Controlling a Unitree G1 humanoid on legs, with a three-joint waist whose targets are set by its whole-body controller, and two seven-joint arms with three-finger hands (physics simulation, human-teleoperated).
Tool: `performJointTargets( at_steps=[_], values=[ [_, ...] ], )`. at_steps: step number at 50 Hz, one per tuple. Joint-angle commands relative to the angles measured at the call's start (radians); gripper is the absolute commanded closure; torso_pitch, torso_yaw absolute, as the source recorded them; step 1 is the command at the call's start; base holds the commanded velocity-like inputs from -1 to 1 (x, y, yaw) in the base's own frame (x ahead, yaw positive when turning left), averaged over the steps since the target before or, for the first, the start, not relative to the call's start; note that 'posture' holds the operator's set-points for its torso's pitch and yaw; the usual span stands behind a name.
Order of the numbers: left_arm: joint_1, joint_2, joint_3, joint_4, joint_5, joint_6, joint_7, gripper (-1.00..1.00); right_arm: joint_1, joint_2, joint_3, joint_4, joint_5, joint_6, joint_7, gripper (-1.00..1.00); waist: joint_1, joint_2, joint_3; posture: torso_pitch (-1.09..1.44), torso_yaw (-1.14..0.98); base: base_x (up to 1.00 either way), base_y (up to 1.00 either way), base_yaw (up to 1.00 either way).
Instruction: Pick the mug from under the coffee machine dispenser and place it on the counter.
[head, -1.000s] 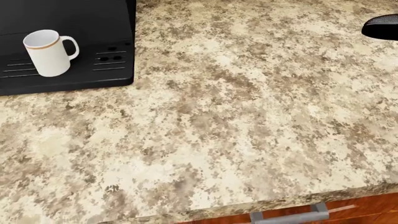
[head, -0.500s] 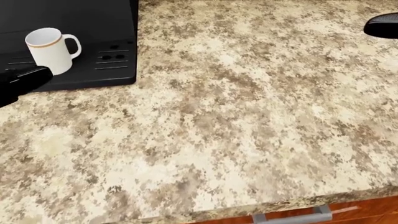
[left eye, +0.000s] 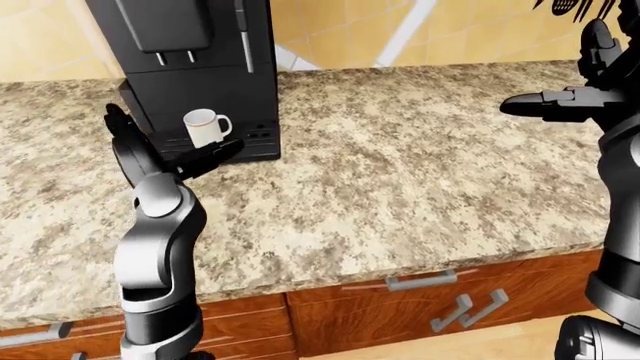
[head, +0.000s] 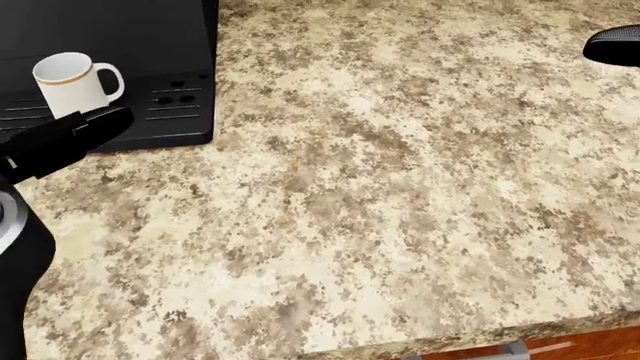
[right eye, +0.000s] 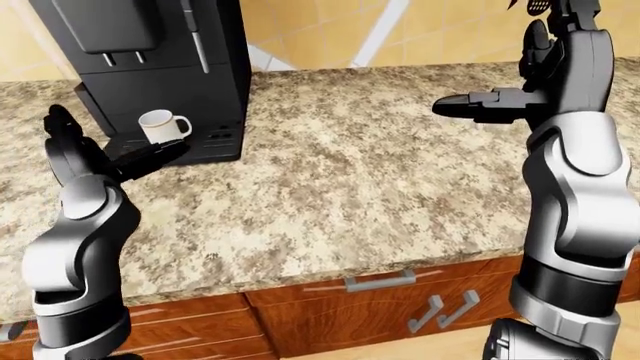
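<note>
Left-eye view: the mug (left eye: 203, 127) is seen upright on the drip tray of the machine (left eye: 190, 71), under the dispenser, near the far left edge of the surface (left eye: 420, 172). Nothing of the task is judged done: the mug is not yet grasped, and the lifting and setting down on the bare surface are left. The left hand (left eye: 165, 154) is raised just beside the mug, its fingers spread wide; nothing is held, and no contact with the mug can be made out. The right hand (right eye: 500, 100) is held open above the far right edge, well apart from the mug, and is empty.
</note>
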Motion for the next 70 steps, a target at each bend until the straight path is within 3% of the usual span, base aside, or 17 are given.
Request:
performJointTargets(
  at_steps=[1, 10, 34, 70],
  values=[
    [-0.034, 0.008, 0.003, -0.030, 0.009, -0.041, 0.023, -1.00, -0.029, -0.019, -0.016, -0.028, -0.002, -0.029, -0.001, -1.00, 0.000, -0.003, -0.026, 0.00, 0.00, 0.00, 0.00, 0.00],
    [-0.107, 0.008, -0.015, 0.038, 0.002, -0.075, 0.073, -1.00, -0.031, -0.024, -0.019, -0.023, 0.010, -0.031, 0.000, -1.00, 0.001, -0.006, -0.024, 0.00, 0.00, 0.00, 0.00, 0.00],
    [-0.189, -0.029, -0.070, 0.206, 0.019, -0.181, 0.096, -1.00, -0.015, -0.017, -0.022, -0.029, 0.019, -0.035, 0.000, -1.00, 0.003, -0.010, -0.026, 0.00, 0.00, 0.00, 0.00, 0.00],
    [-0.294, -0.045, -0.090, 0.532, 0.051, -0.399, 0.123, -1.00, 0.000, -0.015, -0.029, -0.045, 0.041, -0.030, -0.005, -1.00, 0.004, -0.016, -0.032, 0.00, 0.00, 0.00, 0.00, 0.00]
  ],
)
